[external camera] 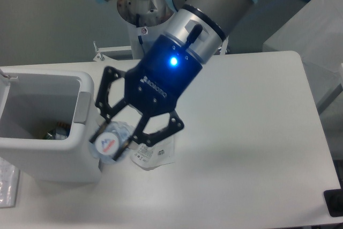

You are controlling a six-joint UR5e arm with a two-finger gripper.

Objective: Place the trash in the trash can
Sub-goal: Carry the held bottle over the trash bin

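The task stood partly done, by the look of it: the gripper (113, 144) was clamped on the crushed bottle (110, 145), holding it lifted off the table (252, 148) right at the near right corner of the trash can (51, 132), but not yet over the opening. The crumpled wrapper (155, 153) lay on the table just beside and below the fingers, untouched, so it looked to remain as a second trip. Something small with colour already sat at the bottom of the bin, too dim to name. For room, the bin's mouth was open and wide compared with the bottle, with its grey flap (82, 108) tipped down along the right wall; the nearest obstacle was that right rim, which the bottle probably had to clear before a drop. The table to the right offered free space well away from its edges
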